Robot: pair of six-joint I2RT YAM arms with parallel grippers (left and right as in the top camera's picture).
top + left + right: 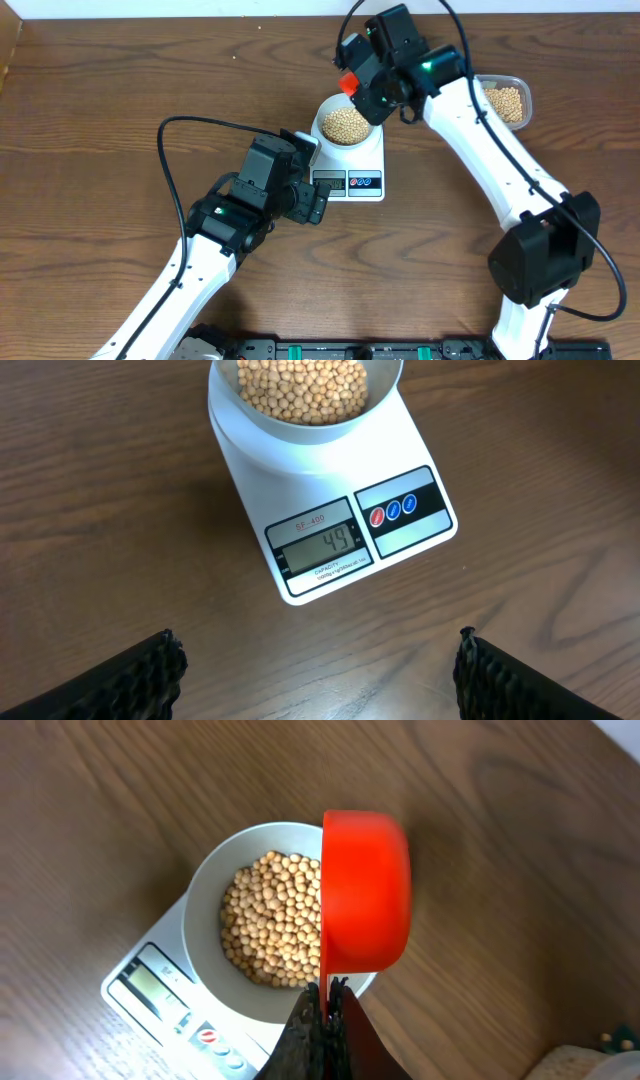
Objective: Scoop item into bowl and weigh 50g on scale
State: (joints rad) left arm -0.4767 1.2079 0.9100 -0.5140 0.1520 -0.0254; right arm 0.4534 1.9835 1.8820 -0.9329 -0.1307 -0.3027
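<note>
My left fingers (pixel 140 680) hang spread wide just before the scale (pixel 300 490). On it sits the bowl (pixel 205 910) of beans (pixel 275 920). I judge them hard, light and apt to roll, so the scoop (pixel 365 890) carries them. My right fingers (pixel 295 1045) clamp its thin handle above the scale's far edge.

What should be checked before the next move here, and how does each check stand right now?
1. Bowl sits squarely on the scale: ok.
2. Display shows the target: not ok, it reads 49, just short.
3. Right gripper shut firmly on the red scoop, which is tipped at the bowl's rim: ok.
4. Beans left inside the scoop: cannot tell, its opening faces away.
5. Left gripper open and off the scale: ok.
</note>
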